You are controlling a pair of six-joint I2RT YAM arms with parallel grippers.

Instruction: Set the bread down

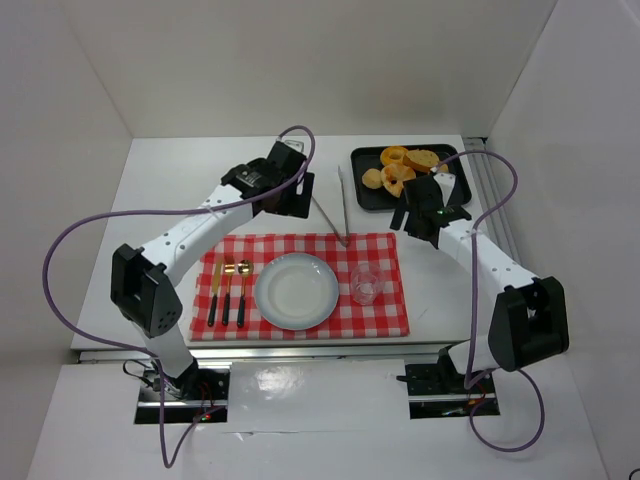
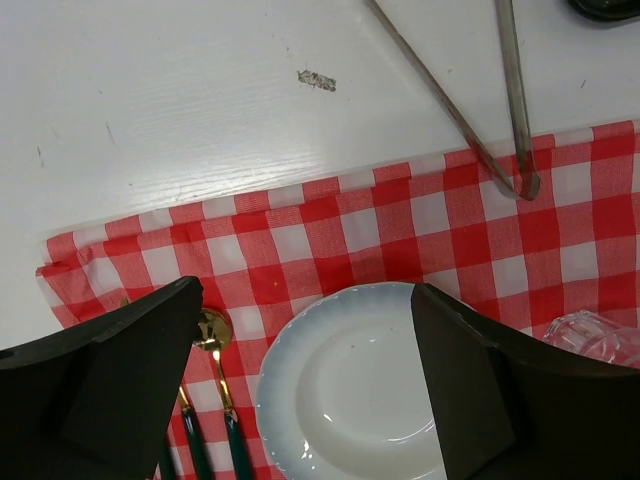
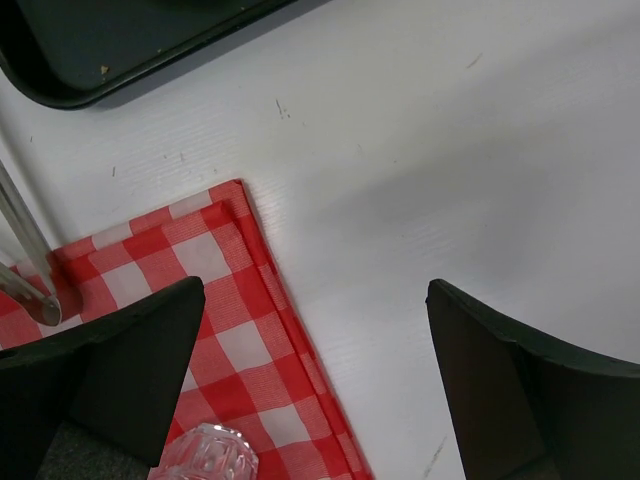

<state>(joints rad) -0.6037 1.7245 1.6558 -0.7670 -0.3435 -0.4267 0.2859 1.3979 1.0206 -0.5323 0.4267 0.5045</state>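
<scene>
From above, we judge the pick not yet begun. The bread (image 1: 423, 159) lies golden-brown and oval on the far-right tray (image 1: 366, 162), with the right gripper (image 1: 412, 218) just near of it.

Left wrist: the left gripper (image 2: 308, 290) gapes empty over the plate (image 2: 350, 400).

Right wrist: the jaws are spread wide and empty above the table (image 3: 450, 150). Next we must reach farther, onto the tray.

You see a red checked cloth (image 1: 385, 318) on the white desk (image 1: 180, 190). On it sit a white plate (image 1: 296, 291), a clear glass (image 1: 366, 285) to its right and gold cutlery (image 1: 228, 292) to its left. Metal tongs (image 1: 335, 215) lie near a black tray (image 1: 372, 195).
</scene>
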